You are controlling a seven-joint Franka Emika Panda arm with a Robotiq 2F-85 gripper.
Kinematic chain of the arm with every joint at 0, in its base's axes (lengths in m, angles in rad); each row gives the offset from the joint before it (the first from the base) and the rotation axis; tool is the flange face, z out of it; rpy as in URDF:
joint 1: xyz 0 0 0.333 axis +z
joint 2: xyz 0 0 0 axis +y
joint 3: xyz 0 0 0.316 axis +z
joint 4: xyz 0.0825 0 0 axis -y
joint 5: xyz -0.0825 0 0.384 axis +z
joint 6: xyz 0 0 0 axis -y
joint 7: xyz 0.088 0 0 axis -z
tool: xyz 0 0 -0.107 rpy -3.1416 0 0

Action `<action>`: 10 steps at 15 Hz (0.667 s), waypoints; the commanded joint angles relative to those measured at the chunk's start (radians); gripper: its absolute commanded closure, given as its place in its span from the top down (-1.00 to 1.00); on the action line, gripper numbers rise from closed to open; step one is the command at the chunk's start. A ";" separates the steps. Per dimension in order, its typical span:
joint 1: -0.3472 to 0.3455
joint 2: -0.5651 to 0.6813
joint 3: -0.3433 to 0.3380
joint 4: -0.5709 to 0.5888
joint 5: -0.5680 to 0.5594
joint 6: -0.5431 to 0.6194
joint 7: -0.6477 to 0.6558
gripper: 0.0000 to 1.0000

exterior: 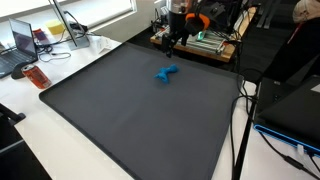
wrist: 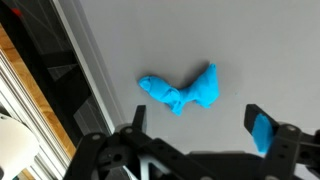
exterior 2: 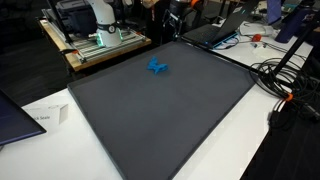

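On the table (exterior: pixel 45 135): a wide dark grey mat (exterior: pixel 120 115) covers most of the white top and carries a single object.
Nearest thing: a small blue bundle (exterior: pixel 167 74). It looks like crumpled cloth, though the pictures are too coarse to be sure.
Position of the bundle: lying on the mat toward its far edge in both exterior views, well apart from everything else on the table.
Fingers (wrist: pixel 262 130): spread wide apart and holding nothing.
Fingers and bundle, wrist view: one finger stands at each side of the lower edge. The blue bundle (wrist: pixel 183 90) lies on the mat beyond them, roughly in line with the gap between them and untouched.
Height of the fingers: above the mat, apart from it. How far cannot be told.
Arm (exterior: pixel 178 22): reaching in over the far edge of the mat, in front of a low wooden-edged platform with metal rails on top.
Surroundings: an open laptop (exterior: pixel 22 40) and a small orange object (exterior: pixel 37 76) sit on the table just off one corner of the mat. In an exterior view, a tangle of black cables (exterior 2: pixel 285 85) lies on the table beside the mat.
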 commanded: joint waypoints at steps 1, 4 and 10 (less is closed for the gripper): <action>0.022 0.080 -0.002 0.071 0.000 -0.063 0.065 1.00; 0.049 0.124 -0.006 0.106 -0.025 -0.090 0.147 1.00; 0.115 0.217 -0.017 0.186 -0.096 -0.146 0.334 1.00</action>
